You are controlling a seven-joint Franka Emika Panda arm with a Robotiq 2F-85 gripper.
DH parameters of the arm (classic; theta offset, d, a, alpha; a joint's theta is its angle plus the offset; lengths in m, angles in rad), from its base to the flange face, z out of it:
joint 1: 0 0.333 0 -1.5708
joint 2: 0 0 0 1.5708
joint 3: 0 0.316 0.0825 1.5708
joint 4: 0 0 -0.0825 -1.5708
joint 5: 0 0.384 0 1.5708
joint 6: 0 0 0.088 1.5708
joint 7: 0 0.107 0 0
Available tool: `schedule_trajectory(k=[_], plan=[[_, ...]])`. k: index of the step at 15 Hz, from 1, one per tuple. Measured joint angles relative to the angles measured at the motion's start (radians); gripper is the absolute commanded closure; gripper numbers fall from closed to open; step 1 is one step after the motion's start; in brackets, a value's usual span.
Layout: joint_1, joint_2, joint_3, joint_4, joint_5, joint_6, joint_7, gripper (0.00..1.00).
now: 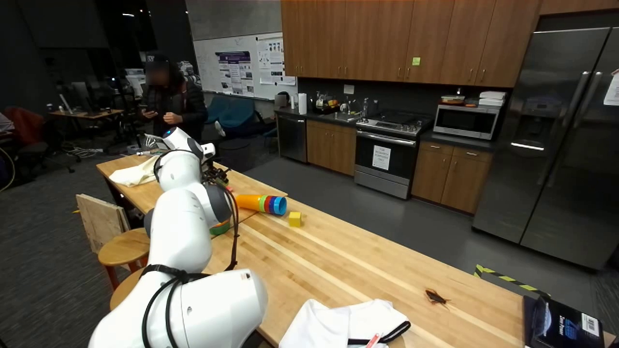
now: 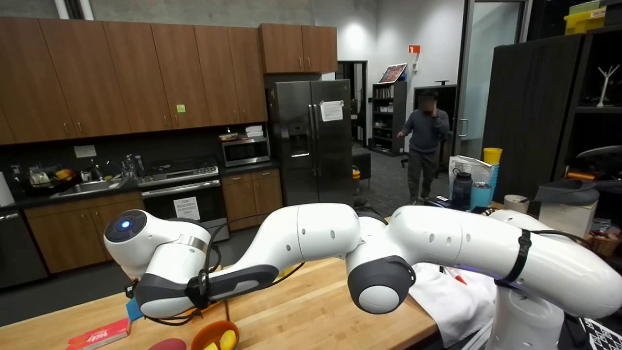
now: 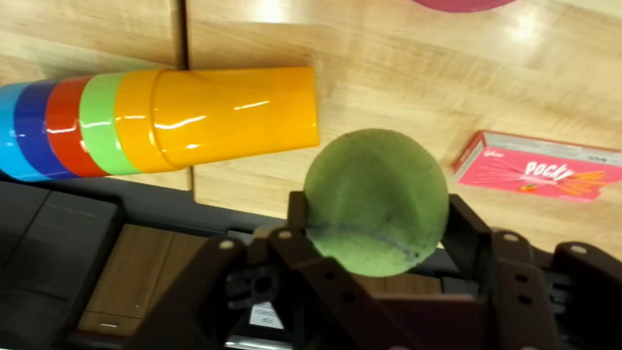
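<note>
In the wrist view my gripper is shut on a fuzzy green ball, one finger pressed to either side. The ball is held up over the wooden table. Left of it in that view lies a stack of coloured cups on its side, yellow-orange at the near end. To the right is a pink Pocky box. A dark pink rounded thing is cut off at the top edge. In an exterior view the gripper shows dark and partly behind the arm; the ball is not visible there.
Beyond the cups sits a yellow cube. An orange bowl with yellow things in it stands near the arm. Farther along the table are a white cloth, a brown insect-like thing and a dark box.
</note>
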Motion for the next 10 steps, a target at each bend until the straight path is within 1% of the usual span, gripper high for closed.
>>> schedule_trajectory(k=[4,7,10], plan=[[-0.012,0.052,0.043,0.0,0.046,0.133,-0.189,0.58],[-0.034,0.101,0.081,-0.001,0.096,0.257,-0.346,0.58],[-0.068,0.142,0.146,0.0,0.176,0.358,-0.537,0.58]])
